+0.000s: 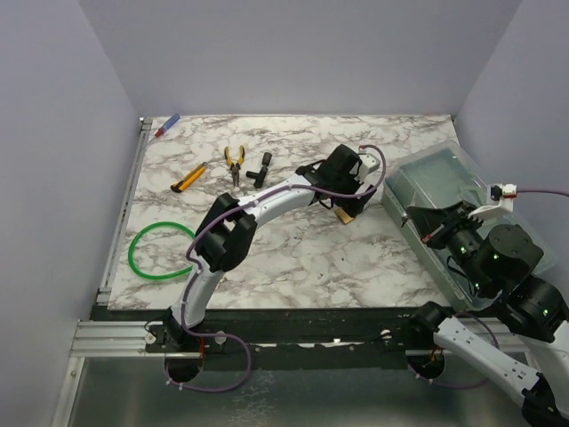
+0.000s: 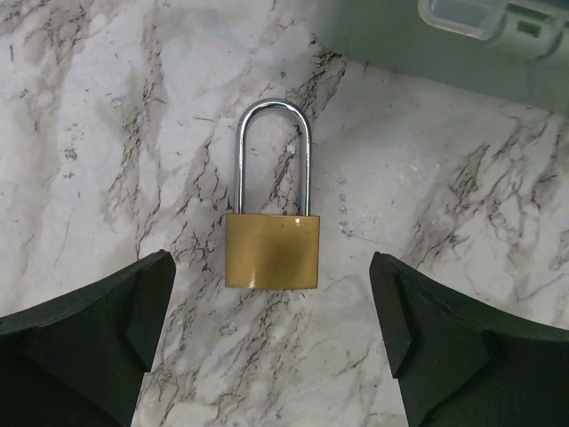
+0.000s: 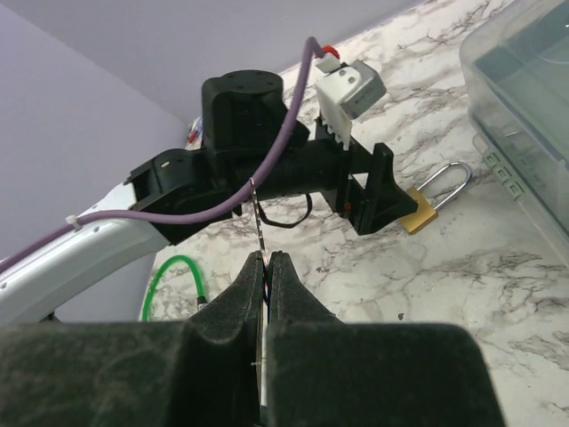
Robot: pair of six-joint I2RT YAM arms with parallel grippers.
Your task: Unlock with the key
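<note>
The brass padlock with a steel shackle (image 2: 271,252) lies flat on the white marble-patterned worktop (image 1: 293,258), right of centre in the top view and near the clear plastic lidded bin (image 1: 436,173). The left gripper (image 2: 271,285) hangs over it with its 2 black fingers (image 2: 107,338) spread wide, 1 at each side of the lock body. The right gripper (image 3: 267,262), at the right of the top view, is clamped on a thin toothed metal key (image 3: 257,218) whose blade sticks out past the fingertips, well apart from the padlock.
</note>
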